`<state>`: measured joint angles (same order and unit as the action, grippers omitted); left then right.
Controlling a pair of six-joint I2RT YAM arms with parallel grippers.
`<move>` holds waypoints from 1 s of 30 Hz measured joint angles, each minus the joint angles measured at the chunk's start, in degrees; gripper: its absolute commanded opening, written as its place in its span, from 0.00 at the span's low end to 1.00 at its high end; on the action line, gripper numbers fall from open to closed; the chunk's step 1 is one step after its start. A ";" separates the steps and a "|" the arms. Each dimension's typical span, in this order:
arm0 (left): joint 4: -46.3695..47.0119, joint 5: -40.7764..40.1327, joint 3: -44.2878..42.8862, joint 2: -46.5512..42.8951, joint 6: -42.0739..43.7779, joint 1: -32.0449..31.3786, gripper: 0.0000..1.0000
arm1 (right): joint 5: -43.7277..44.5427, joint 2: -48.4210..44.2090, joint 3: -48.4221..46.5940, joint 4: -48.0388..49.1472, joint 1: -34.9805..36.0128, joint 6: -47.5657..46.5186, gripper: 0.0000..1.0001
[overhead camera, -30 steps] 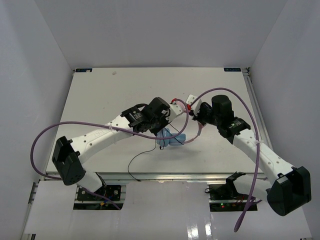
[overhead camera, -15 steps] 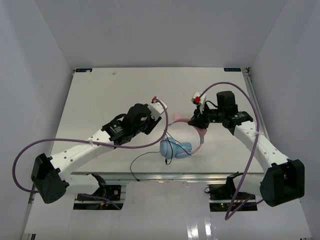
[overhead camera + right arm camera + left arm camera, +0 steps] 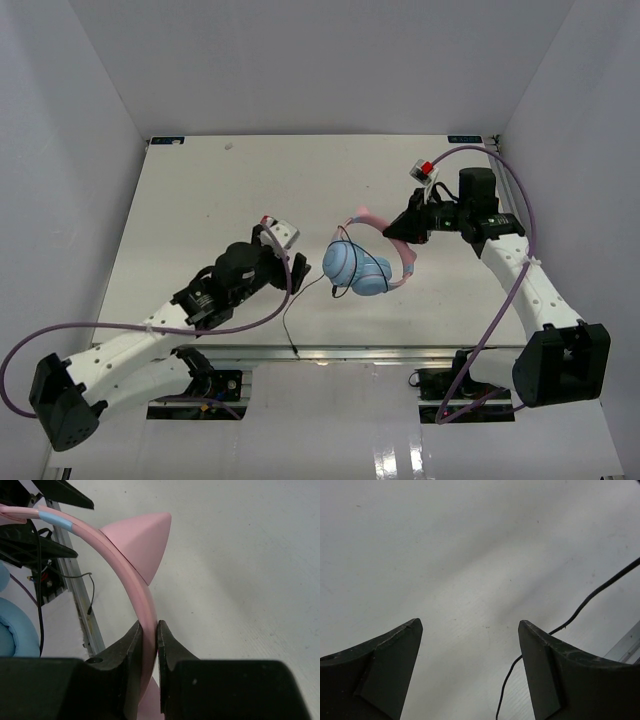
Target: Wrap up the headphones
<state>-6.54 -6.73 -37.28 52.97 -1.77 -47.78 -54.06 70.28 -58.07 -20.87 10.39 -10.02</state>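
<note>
Black fingers of the left gripper [image 3: 470,625] stand spread and empty over the white table [image 3: 200,190], the thin black cord [image 3: 580,609] trailing beside them, probably ready for winding. Near the table's middle, the right gripper [image 3: 149,630] pinches the pink cat-eared headband [image 3: 131,585] of the light-blue-cupped headphones [image 3: 358,268], seemingly steadying them.
</note>
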 measured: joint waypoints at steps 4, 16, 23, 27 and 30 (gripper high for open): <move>-0.86 -5.63 0.46 -9.03 -2.35 0.48 0.91 | -0.57 0.21 -0.04 0.00 -0.26 3.70 0.08; 2.12 10.93 6.89 -5.22 0.01 0.85 0.94 | -0.82 0.62 -5.63 0.03 -0.81 10.31 0.08; 9.62 19.26 13.54 0.23 2.83 0.85 0.82 | -2.72 0.62 -8.21 0.45 -1.75 12.87 0.08; 17.12 19.10 13.64 8.28 2.99 0.80 0.76 | -3.61 0.62 -8.21 0.63 -1.81 14.42 0.08; 23.02 16.62 13.70 14.30 2.33 0.80 0.80 | -4.39 0.62 -8.21 1.25 -1.81 15.48 0.08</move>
<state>16.48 9.89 -23.58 67.27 0.56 -46.98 -58.45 70.89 -66.28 -19.62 8.58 5.46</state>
